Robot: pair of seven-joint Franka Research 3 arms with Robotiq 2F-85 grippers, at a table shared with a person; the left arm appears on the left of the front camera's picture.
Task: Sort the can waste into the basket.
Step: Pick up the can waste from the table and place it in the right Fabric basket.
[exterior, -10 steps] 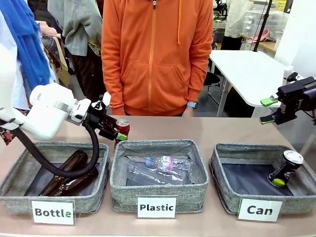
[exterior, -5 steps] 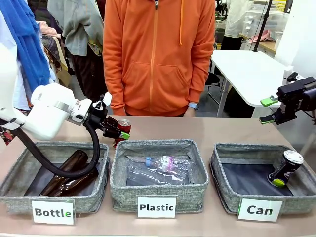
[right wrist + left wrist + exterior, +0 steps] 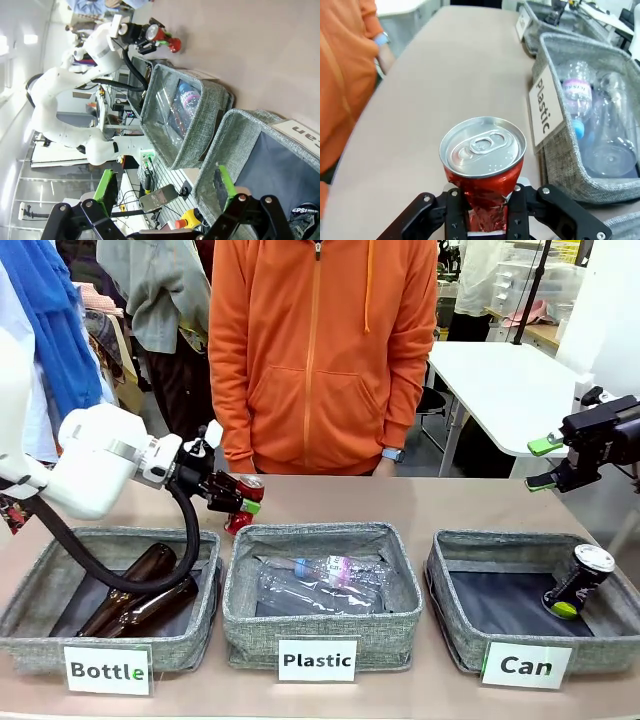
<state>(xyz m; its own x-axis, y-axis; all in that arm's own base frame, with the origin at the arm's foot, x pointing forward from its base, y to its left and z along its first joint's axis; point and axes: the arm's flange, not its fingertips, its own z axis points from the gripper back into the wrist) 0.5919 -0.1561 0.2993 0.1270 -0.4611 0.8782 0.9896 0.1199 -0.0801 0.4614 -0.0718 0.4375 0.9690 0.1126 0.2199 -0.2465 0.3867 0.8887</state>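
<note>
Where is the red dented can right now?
In the front view the red dented can is held in the left end effector, above the table behind the gap between the Bottle basket and the Plastic basket, in front of the person.

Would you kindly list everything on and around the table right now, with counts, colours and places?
red can: one, red with silver top, dented, held above the table behind the left and middle baskets
black can: one, black with green-yellow marks, leaning in the Can basket
Can basket: one, grey, right end
Plastic basket: one, grey, middle
clear bottles: clear plastic, count unclear, in the Plastic basket
Bottle basket: one, grey, left end
brown bottles: two, lying in the Bottle basket
table: one, beige
person: one, orange hoodie, far side
left gripper: fingers shut on the red can
right gripper: open, raised above the table's right end
</note>
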